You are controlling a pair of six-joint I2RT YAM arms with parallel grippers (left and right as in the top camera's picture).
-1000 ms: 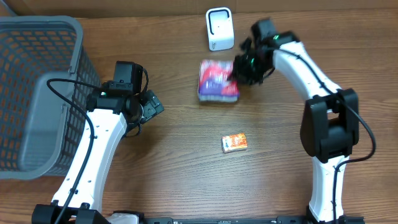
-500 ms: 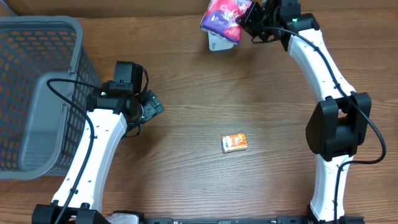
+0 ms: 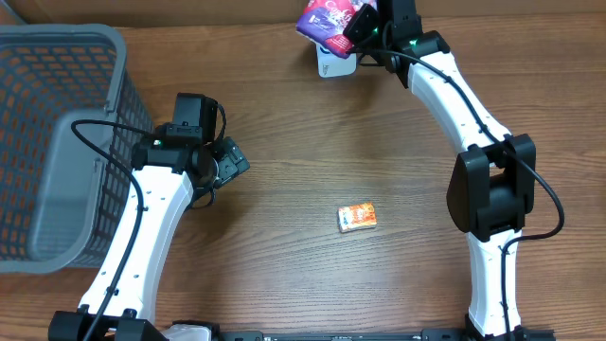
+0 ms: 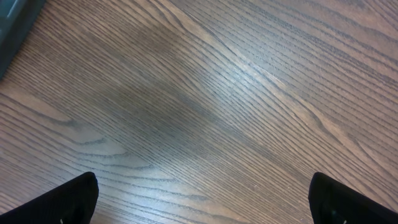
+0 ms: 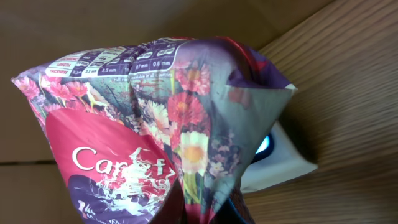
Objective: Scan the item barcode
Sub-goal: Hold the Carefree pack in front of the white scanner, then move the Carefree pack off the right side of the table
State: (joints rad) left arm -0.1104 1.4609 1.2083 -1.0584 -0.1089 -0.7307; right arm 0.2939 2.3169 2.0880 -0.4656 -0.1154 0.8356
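The item, a purple and red floral packet (image 3: pixel 324 19), hangs at the table's far edge with my right gripper (image 3: pixel 365 26) shut on one end of it. In the right wrist view the packet (image 5: pixel 143 124) fills most of the frame, pinched at the bottom by my right gripper (image 5: pixel 208 208). The white scanner (image 5: pixel 280 163), with a blue light on it, stands just behind and below the packet. From overhead the scanner (image 3: pixel 333 64) sits directly under the packet. No barcode shows. My left gripper (image 3: pixel 232 161) hovers open over bare wood, fingertips (image 4: pixel 74 199) wide apart.
A small orange packet (image 3: pixel 357 217) lies on the table's middle. A grey mesh basket (image 3: pixel 57 142) stands at the left edge, close to the left arm. A brown cardboard wall runs along the far edge behind the scanner.
The right gripper lifted the floral packet off the table and carried it back over the scanner, then shifted it slightly left. The left arm has not moved.
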